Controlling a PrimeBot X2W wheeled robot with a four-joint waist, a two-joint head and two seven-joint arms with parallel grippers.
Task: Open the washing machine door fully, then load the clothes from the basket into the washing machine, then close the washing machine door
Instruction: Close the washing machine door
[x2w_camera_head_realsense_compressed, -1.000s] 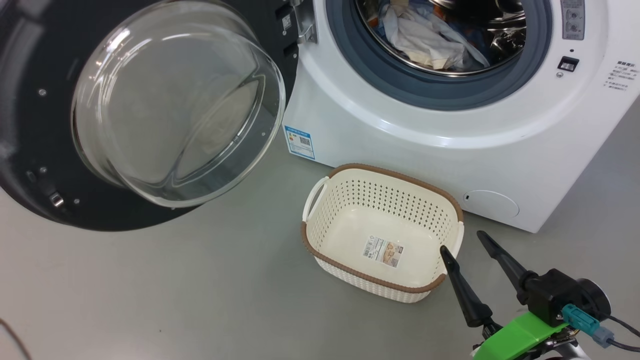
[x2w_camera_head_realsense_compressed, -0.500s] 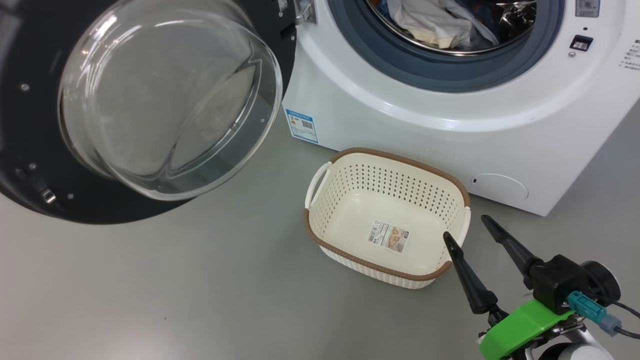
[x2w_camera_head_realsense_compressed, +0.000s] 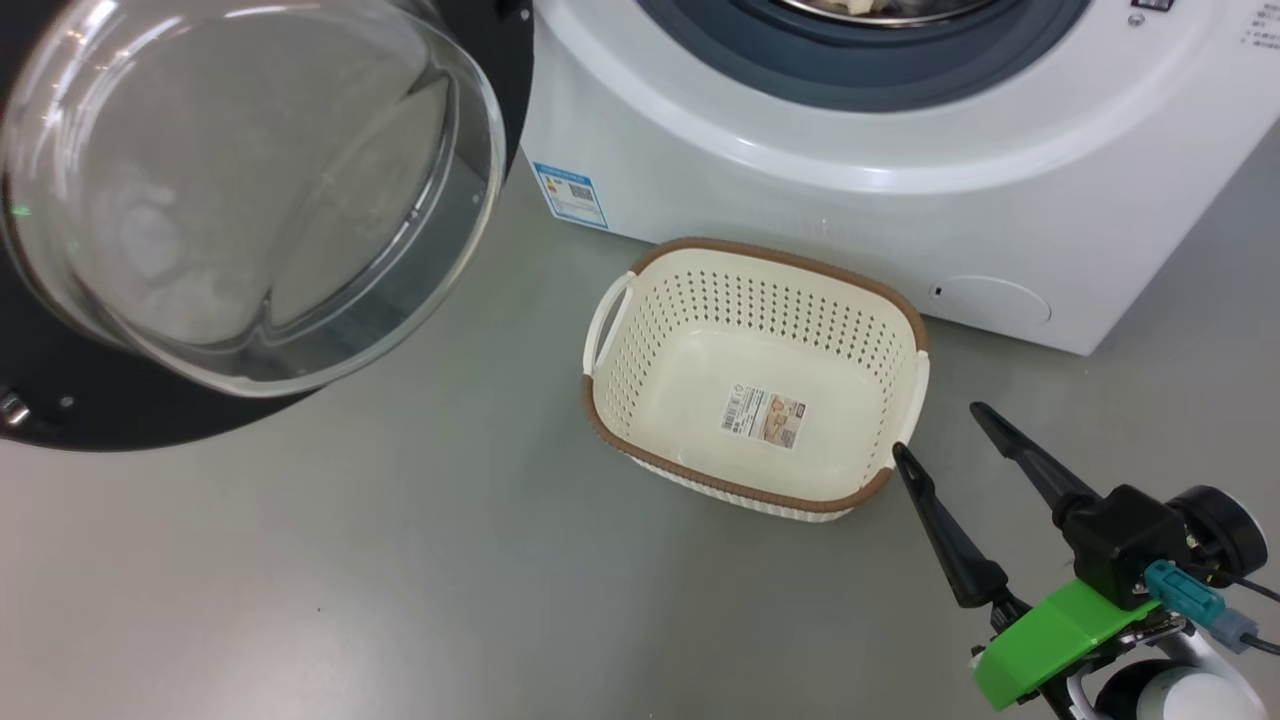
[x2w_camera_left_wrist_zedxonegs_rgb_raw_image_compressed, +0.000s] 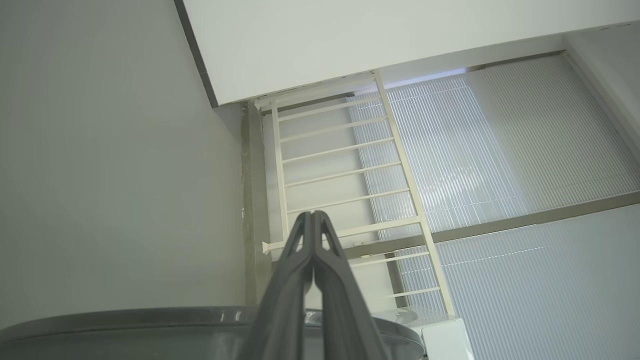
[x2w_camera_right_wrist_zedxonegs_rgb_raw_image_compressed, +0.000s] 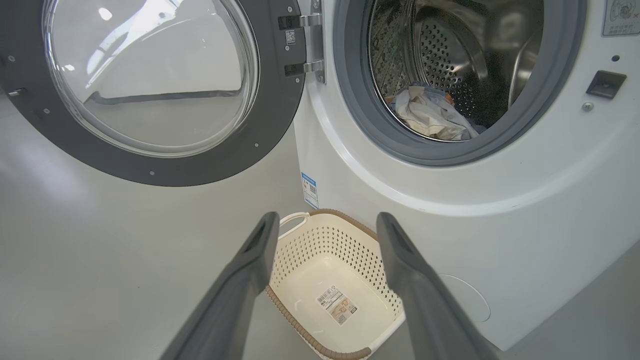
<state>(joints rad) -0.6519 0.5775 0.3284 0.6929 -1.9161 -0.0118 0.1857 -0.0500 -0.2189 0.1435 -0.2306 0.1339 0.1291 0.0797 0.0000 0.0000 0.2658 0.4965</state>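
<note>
Right gripper (x2w_camera_head_realsense_compressed: 936, 429): its two long dark fingers stand wide apart with nothing between them. It hangs over the grey floor (x2w_camera_head_realsense_compressed: 400, 560), just beside the near right corner of the small cream-white perforated plastic basket (x2w_camera_head_realsense_compressed: 650, 330) with a brown braided rim and white side handles. In the right wrist view, the right gripper (x2w_camera_right_wrist_zedxonegs_rgb_raw_image_compressed: 327, 217) frames that basket (x2w_camera_right_wrist_zedxonegs_rgb_raw_image_compressed: 300, 252) between its fingers.

The basket stands upright on the floor, close in front of the big white boxy front-loading washing machine (x2w_camera_head_realsense_compressed: 800, 220). Contact between the two cannot be told. A label sticker (x2w_camera_head_realsense_compressed: 764, 417) shows on the basket's bottom.

The large round door (x2w_camera_head_realsense_compressed: 250, 190), a glossy black ring around a bulging clear glass bowl, is swung wide open on its hinge at the machine's left (x2w_camera_right_wrist_zedxonegs_rgb_raw_image_compressed: 150, 85).

The clothes (x2w_camera_right_wrist_zedxonegs_rgb_raw_image_compressed: 430, 115), pale crumpled fabric, lie low inside the perforated steel drum (x2w_camera_right_wrist_zedxonegs_rgb_raw_image_compressed: 450, 50), behind the grey-blue rubber gasket (x2w_camera_right_wrist_zedxonegs_rgb_raw_image_compressed: 360, 100). A round filter cap (x2w_camera_head_realsense_compressed: 990, 300) and a blue sticker (x2w_camera_head_realsense_compressed: 568, 195) sit low on the machine's front.

Left gripper (x2w_camera_left_wrist_zedxonegs_rgb_raw_image_compressed: 312, 214): its fingers are pressed together tip to tip, holding nothing. They point towards a pale wall and a white barred rack (x2w_camera_left_wrist_zedxonegs_rgb_raw_image_compressed: 340, 165).
</note>
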